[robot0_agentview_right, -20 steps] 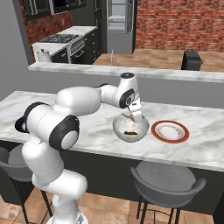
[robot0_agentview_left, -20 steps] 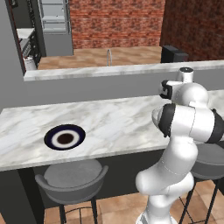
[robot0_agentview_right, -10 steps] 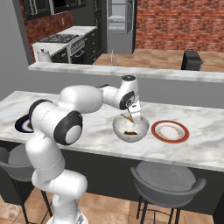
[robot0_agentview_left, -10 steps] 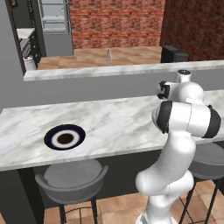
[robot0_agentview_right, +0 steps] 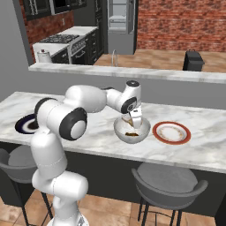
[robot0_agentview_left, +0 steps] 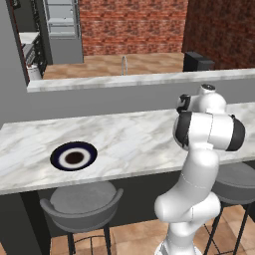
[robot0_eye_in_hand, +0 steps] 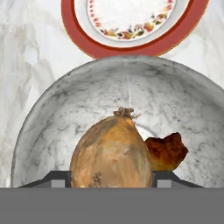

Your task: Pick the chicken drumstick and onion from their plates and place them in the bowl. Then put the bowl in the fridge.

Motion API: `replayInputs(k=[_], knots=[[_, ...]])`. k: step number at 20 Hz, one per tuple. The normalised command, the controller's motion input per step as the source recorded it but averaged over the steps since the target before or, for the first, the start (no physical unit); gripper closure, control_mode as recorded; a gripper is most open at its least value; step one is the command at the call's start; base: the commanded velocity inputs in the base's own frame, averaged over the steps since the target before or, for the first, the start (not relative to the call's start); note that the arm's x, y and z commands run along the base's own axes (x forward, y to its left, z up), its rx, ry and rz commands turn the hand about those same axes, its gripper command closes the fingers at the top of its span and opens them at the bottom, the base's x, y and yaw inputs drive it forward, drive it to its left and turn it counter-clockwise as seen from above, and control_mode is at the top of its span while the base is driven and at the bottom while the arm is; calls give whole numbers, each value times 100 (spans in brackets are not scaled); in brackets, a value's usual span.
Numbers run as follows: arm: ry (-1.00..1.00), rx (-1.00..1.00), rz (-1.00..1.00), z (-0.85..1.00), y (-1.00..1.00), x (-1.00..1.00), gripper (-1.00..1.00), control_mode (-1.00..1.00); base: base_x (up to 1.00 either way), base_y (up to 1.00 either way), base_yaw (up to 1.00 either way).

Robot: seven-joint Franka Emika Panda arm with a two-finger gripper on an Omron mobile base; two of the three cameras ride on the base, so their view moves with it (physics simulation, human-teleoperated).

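Progress: roughly midway by my read; drumstick step done, onion step in its last bit, fridge step not begun.
Landmark: bowl (robot0_agentview_right: 132, 129) on the marble counter (robot0_agentview_right: 92, 137); all places given relative to it.
Navy-rimmed plate (robot0_agentview_left: 73, 156): far to the left of the bowl along the counter, well apart, bare, dark centre showing, nothing on it.
Arm: reaches from the left side across to the bowl, wrist tipped down over it.
Gripper (robot0_agentview_right: 133, 120): directly above the bowl, fingers pointing into it, closed around the onion; jaws stand fairly wide because the onion is fat.
Onion (robot0_eye_in_hand: 112, 153): between the fingers, hanging over the bowl's inside, not yet resting on the bottom as far as the hand view shows; whether it touches the drumstick cannot be told.
Chicken drumstick (robot0_eye_in_hand: 166, 151): already lying on the bowl floor, just beside and partly behind the onion in the hand view.
Bowl state: upright, on the counter, one item inside.
Red-rimmed plate (robot0_agentview_right: 171, 132): just to the right of the bowl, near but not touching, bare.
Fridge (robot0_agentview_right: 120, 26): far behind the bowl, at the back of the kitchen, past the raised ledge (robot0_agentview_right: 132, 73); door state too small to tell.
Left to do: let go of the onion into the bowl, grasp the bowl, carry it to the fridge.
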Motion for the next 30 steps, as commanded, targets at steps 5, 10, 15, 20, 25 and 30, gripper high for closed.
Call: replayInputs(k=[5, 10, 15, 20, 25, 30], knots=[[0, 0, 0, -26, 8, 2, 100, -100, 0, 0, 0], [0, 0, 0, -23, 5, 5, 100, -100, 0, 0, 0], [0, 0, 0, -12, 4, 14, 100, -100, 0, 0, 0], [0, 0, 0, -12, 2, 10, 100, -100, 0, 0, 0], [0, 0, 0, -14, 0, 1, 100, -100, 0, 0, 0], [0, 0, 0, -13, 0, 2, 100, -100, 0, 0, 0]])
